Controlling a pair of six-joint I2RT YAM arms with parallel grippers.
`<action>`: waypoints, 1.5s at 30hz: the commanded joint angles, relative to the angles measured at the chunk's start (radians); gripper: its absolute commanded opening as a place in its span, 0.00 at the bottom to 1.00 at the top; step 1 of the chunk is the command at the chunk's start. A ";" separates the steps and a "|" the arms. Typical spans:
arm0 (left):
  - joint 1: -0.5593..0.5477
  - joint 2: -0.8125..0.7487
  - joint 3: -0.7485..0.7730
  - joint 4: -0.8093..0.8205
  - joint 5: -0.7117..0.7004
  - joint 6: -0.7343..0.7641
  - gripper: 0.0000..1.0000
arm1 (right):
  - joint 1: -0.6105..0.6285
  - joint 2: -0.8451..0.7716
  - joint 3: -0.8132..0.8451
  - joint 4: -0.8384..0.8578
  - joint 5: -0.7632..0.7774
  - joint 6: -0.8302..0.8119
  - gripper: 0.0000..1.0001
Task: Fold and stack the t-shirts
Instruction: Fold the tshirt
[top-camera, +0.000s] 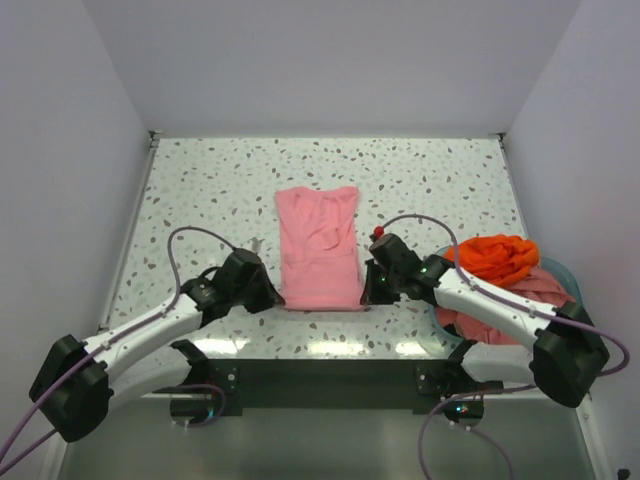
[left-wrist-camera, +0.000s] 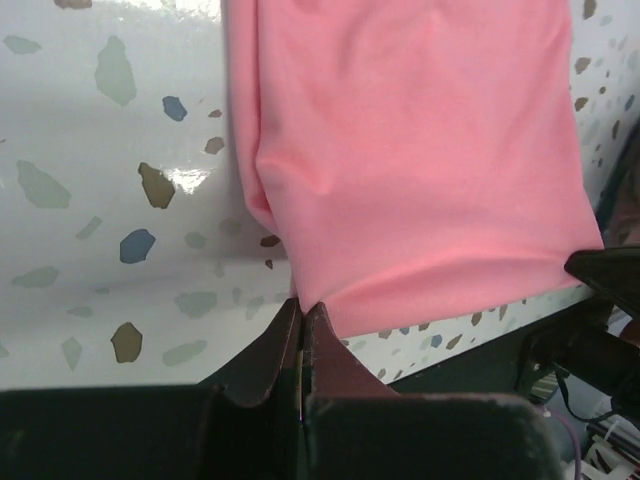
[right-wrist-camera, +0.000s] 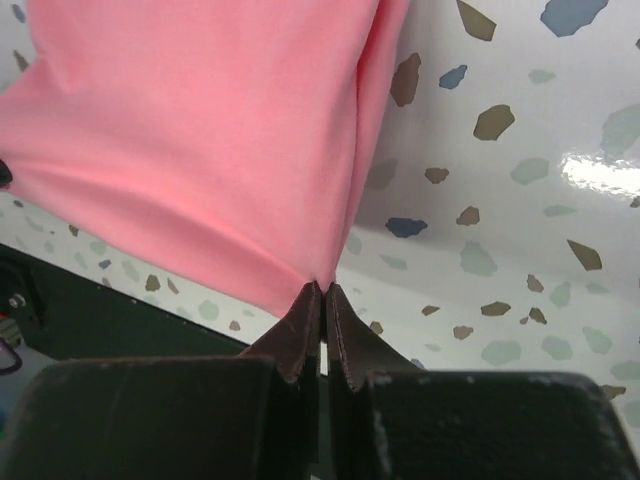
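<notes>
**Both claws on the near hem, fold about to start**

My left claw is pressed together on the near-left corner of the light pink t-shirt. My right claw is pressed together on the near-right corner. In both wrist views the cloth runs right into the tips, so I judge each claw is pinching the hem and not just resting beside it.

The shirt lies flat in the middle of the tabletop as a narrow strip. It looks as if its sides are already turned in, with a few creases near the collar end. The orange-red t-shirt sits bunched on top of the salmon-pink t-shirt in the basket, at my right, apart from the pink one.

So I'm on shirt 1 of 3, at the end-to-end fold. The next move calls for both claws to lift together, level, just clear of the tabletop. They then carry the hem away from me over the body of the shirt and set it down near the collar. If 1 claw leads, the fold will skew. If the pinch holds only the top layer, the lower layer will stay behind.
</notes>
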 joint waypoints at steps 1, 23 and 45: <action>0.000 -0.016 0.065 -0.041 -0.016 -0.005 0.00 | -0.003 -0.067 0.052 -0.088 0.055 0.007 0.00; 0.217 0.525 0.748 -0.081 -0.158 0.204 0.00 | -0.218 0.381 0.686 -0.051 0.119 -0.194 0.00; 0.328 0.976 1.188 -0.084 -0.138 0.288 0.00 | -0.337 0.830 1.109 -0.031 0.087 -0.209 0.00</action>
